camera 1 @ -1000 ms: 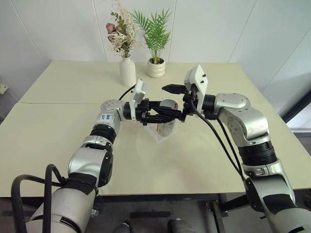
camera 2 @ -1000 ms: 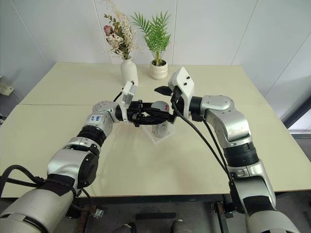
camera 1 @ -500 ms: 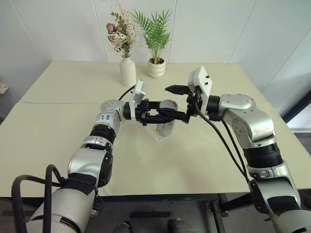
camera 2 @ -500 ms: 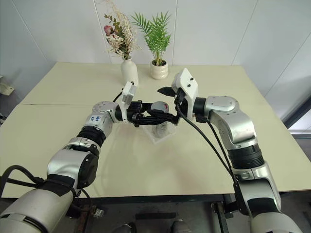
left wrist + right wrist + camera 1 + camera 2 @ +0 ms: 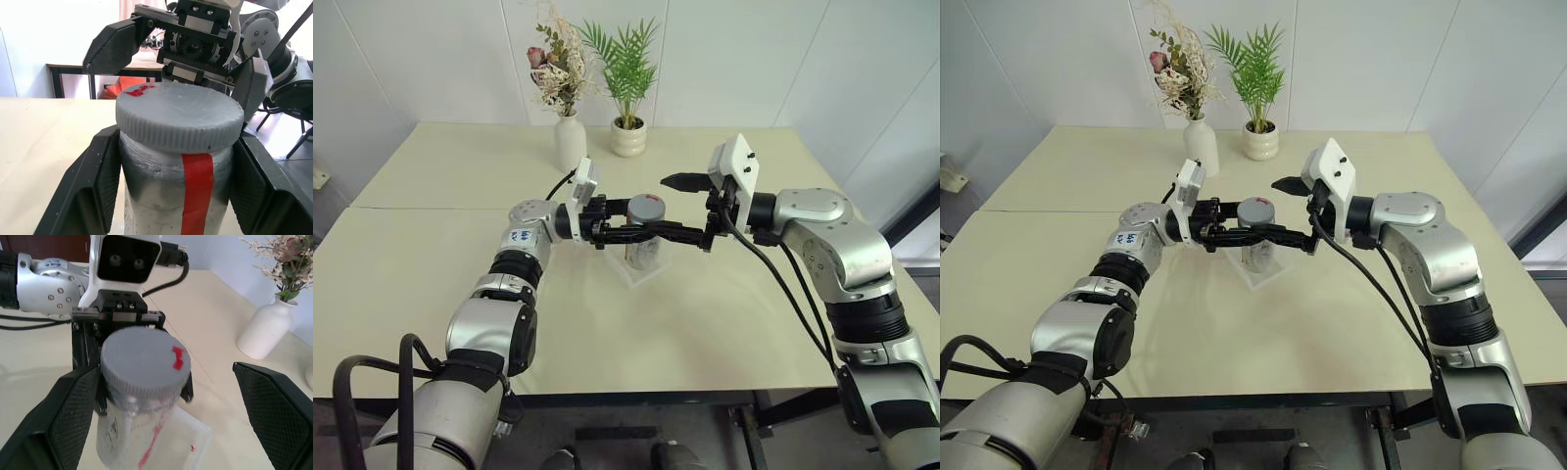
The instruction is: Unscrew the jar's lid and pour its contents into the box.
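Note:
The jar point(image 5: 645, 245) is clear with a red strip point(image 5: 197, 186) and stands upright just above the clear box point(image 5: 641, 273) at mid-table. Its grey lid point(image 5: 179, 116) sits on top, marked red. My left gripper point(image 5: 646, 235) reaches in from the left and is shut on the jar's body below the lid. My right gripper point(image 5: 678, 208) hovers level just right of the lid, open, one finger point(image 5: 73, 416) close beside the jar and the other point(image 5: 274, 406) well clear. The contents cannot be made out through the jar wall.
A white vase of dried flowers point(image 5: 570, 143) and a white pot with a green plant point(image 5: 627, 137) stand at the back of the cream table point(image 5: 431, 274). The clear box rests on the table under the jar.
My right gripper has drawn back to the right, off the lid, still open. The lid stays on the jar. The left gripper keeps its hold in place.

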